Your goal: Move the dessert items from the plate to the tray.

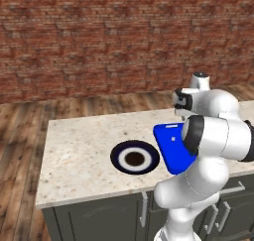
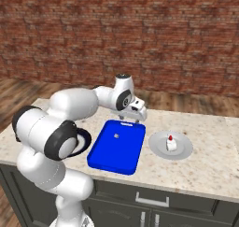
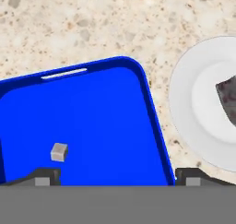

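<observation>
The blue tray lies on the counter, with its slot at the far end. A small pale grey cube rests alone on the tray, also seen as a speck in the right base view. My gripper hangs over the tray's far end, open, its fingertips wide apart with nothing between them. The navy plate sits left of the tray. I cannot tell a dessert item apart from its dark brown centre. My arm hides most of the plate in the right base view.
A pale grey round dish stands right of the tray, carrying a small white piece with a red top. In the hand view the dish holds a dark piece. Speckled counter reaches a front edge; a brick wall stands behind.
</observation>
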Robot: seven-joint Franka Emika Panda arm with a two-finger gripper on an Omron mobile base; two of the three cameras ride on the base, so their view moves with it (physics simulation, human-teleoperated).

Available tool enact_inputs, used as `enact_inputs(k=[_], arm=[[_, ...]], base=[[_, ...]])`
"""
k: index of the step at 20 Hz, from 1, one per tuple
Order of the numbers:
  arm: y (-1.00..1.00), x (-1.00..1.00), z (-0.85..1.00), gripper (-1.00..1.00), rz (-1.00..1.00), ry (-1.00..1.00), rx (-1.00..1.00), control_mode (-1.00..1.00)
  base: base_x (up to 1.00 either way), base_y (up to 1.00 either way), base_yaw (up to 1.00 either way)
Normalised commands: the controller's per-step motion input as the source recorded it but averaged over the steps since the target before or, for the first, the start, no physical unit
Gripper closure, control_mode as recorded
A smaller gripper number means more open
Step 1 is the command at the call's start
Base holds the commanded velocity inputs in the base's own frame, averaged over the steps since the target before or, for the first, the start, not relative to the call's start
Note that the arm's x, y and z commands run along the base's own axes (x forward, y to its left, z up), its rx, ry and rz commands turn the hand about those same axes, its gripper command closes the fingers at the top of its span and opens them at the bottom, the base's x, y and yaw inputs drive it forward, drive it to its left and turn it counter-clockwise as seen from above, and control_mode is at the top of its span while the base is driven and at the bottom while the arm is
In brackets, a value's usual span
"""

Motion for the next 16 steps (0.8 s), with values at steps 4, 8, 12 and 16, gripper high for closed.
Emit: enact_inputs(k=[4,8,12,16], arm=[[-0.82,-0.23,0.71,-1.0,0.22,0.17,-0.13,-1.0],[-0.91,-0.32,0.41,-1.0,0.27,0.09,-0.18,-1.0],[-0.98,-0.46,0.01,-1.0,0.16,-0.02,-0.01,-1.0],[-0.51,0.04,-0.07,-1.0,0.11,-0.05,0.05,-1.0]], base=[[0.0,0.0,0.0],[0.0,0.0,0.0],[0.0,0.0,0.0],[0.0,0.0,0.0]])
